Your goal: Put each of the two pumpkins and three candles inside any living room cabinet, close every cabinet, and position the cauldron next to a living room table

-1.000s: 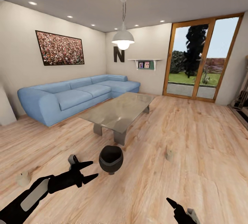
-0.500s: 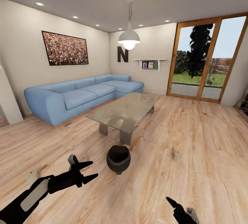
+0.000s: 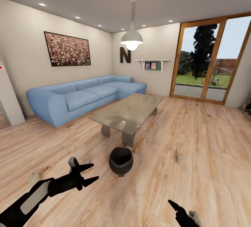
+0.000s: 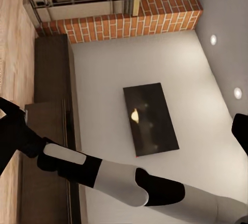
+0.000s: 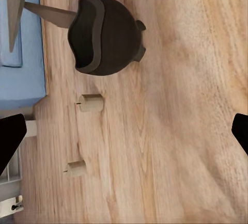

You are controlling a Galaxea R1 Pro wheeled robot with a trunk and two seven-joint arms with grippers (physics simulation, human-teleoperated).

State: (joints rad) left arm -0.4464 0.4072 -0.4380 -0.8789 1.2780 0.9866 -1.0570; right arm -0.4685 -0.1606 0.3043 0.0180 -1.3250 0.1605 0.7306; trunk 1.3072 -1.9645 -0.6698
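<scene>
Cauldron (image 3: pixel 121 160) on the floor just before the coffee table (image 3: pixel 127 112) | looks rigid, glossy, likely slippery; pinch the rim | left gripper (image 3: pixel 88 174) jaws released; right gripper (image 3: pixel 174 205) cannot tell.

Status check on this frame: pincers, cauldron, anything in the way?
Left pincer open, empty. Right pincer open, empty. Matte black round-bellied cauldron on wood floor by the grey glass-topped coffee table. Stubby beige candle on floor nearby.
</scene>
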